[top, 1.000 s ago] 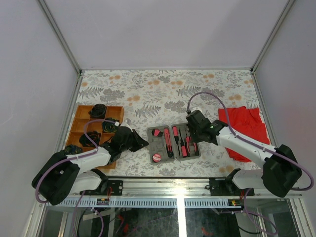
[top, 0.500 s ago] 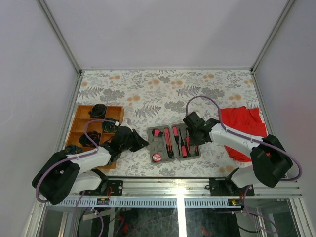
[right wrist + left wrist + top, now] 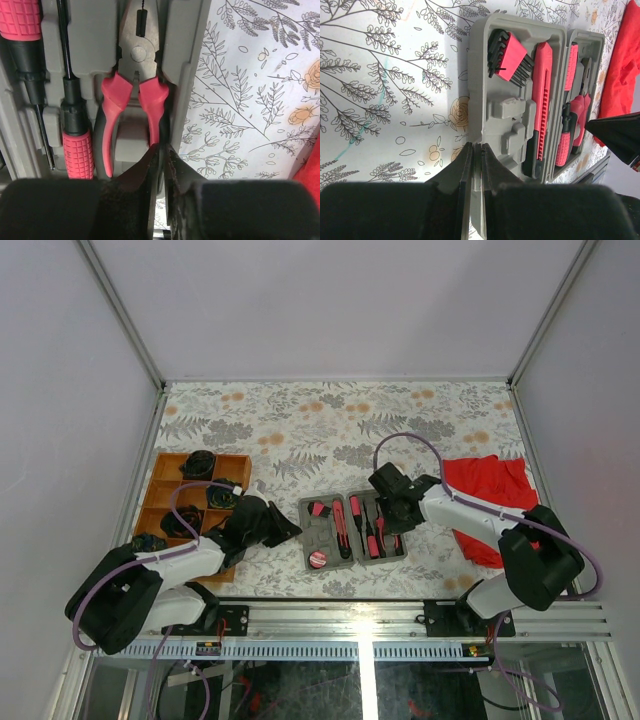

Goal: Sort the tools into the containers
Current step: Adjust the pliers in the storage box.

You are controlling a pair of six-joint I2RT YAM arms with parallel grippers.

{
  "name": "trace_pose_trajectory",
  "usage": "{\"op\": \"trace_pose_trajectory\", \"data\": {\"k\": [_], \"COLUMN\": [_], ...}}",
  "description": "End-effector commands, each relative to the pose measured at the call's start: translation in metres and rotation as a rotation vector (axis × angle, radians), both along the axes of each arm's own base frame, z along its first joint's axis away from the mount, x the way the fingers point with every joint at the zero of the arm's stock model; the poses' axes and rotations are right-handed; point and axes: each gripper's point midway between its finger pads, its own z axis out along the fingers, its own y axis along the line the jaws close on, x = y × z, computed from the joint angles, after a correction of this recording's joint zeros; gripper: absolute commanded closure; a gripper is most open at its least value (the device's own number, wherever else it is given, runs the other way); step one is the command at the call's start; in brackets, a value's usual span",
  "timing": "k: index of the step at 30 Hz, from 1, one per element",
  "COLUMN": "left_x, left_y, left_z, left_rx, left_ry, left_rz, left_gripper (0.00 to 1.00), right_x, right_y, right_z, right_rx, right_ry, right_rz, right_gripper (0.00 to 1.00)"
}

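Most tools: as I read it, they are already seated in the grey case (image 3: 320,532). I can see hex keys (image 3: 508,61), a pink knife-like tool (image 3: 542,95), pliers (image 3: 134,85), screwdrivers (image 3: 76,142) and the round pink disc (image 3: 318,559).
Case position: it lies open on the table (image 3: 300,430), between my two arms and near the front edge.
Wooden tray (image 3: 232,468): it sits at the far left, and several compartments hold dark items I cannot identify from here.
Loose tools: I spot none outside the two containers from overhead. The red cloth (image 3: 495,495) lies off to the right.
Left gripper (image 3: 475,150): the jaws are pressed together on the case's left edge.
Right gripper (image 3: 161,152): the jaws are pressed together and empty, tips by the pliers' right handle and the case wall. I cannot confirm contact.
Unfilled recess: one moulded slot beside the knife-like tool looks vacant.
Progress, my judgement: the sorting looks nearly finished. What may be left is nudging the pliers fully home and perhaps closing the case.
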Motion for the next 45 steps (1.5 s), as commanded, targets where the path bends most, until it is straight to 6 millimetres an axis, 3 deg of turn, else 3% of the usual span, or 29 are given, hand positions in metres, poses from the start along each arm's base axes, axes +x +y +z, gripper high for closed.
{"op": "trace_pose_trajectory", "data": {"k": [1,9,14,29,38,45], "left_x": [-0.009,-0.011,-0.010,-0.012,-0.014,-0.015], "left_y": [0.003,0.006,0.003,-0.002,-0.004,-0.005], "left_z": [-0.010,-0.005,-0.004,-0.008,-0.007,-0.007], "left_rx": [0.023,-0.013,-0.020,-0.019,-0.029,-0.032], "left_ry": [0.046,0.019,0.017,0.056,0.063,0.068], "left_rz": [-0.009,0.012,0.007,-0.018,-0.031,-0.037], "left_gripper": [1.00,1.00,1.00,1.00,1.00,1.00], "right_x": [-0.003,0.030,0.035,0.042,0.043,0.042], "right_y": [-0.001,0.007,0.023,0.028,0.023,0.032], "right_z": [-0.006,0.056,0.069,0.052,0.031,0.016], "right_rx": [0.013,0.125,0.204,0.178,0.117,0.146], "right_ry": [-0.002,-0.268,-0.296,-0.260,-0.222,-0.181], "right_rz": [-0.013,-0.021,0.027,0.012,-0.008,0.013], "right_gripper": [0.80,0.69,0.65,0.51,0.59,0.62]}}
